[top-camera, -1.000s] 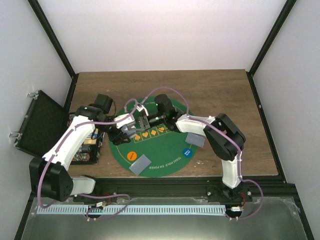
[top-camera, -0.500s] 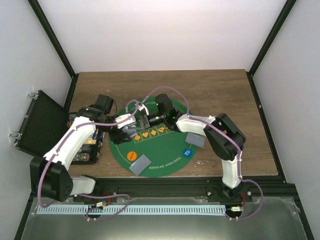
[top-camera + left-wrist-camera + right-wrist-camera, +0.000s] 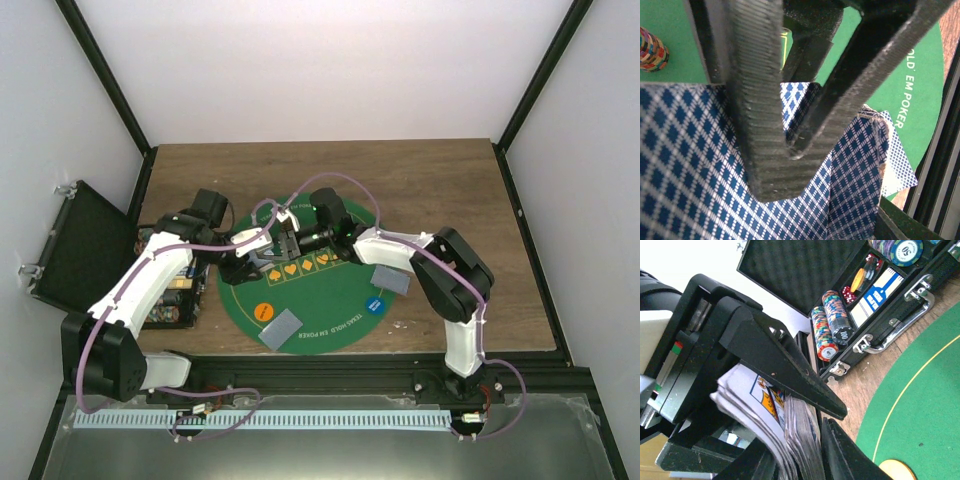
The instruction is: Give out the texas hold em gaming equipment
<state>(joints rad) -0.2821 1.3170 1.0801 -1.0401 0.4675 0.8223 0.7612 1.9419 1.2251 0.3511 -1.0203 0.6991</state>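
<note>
Both grippers meet above the green poker mat (image 3: pixel 330 300). My left gripper (image 3: pixel 290 243) (image 3: pixel 832 425) is shut on a thick deck of playing cards (image 3: pixel 800 435), whose top cards bend away to the left. In the left wrist view my right gripper (image 3: pixel 792 150) lies against the blue-patterned card backs (image 3: pixel 690 170), its fingertips drawn together on a playing card at the deck's edge. From above, my right gripper sits just right of the deck. On the mat lie two grey card piles (image 3: pixel 281 328) (image 3: pixel 390 279), an orange disc (image 3: pixel 263 311) and a blue disc (image 3: pixel 376 304).
An open black chip case (image 3: pixel 85 245) stands at the table's left edge, with stacked chips (image 3: pixel 832 315) in its tray. One chip stack (image 3: pixel 652 48) stands on the mat by the left gripper. Black frame rails run along the near edge.
The right gripper's jaws have closed in on the cards at the deck. Both arms have stayed nearly where they were over the mat's centre.
</note>
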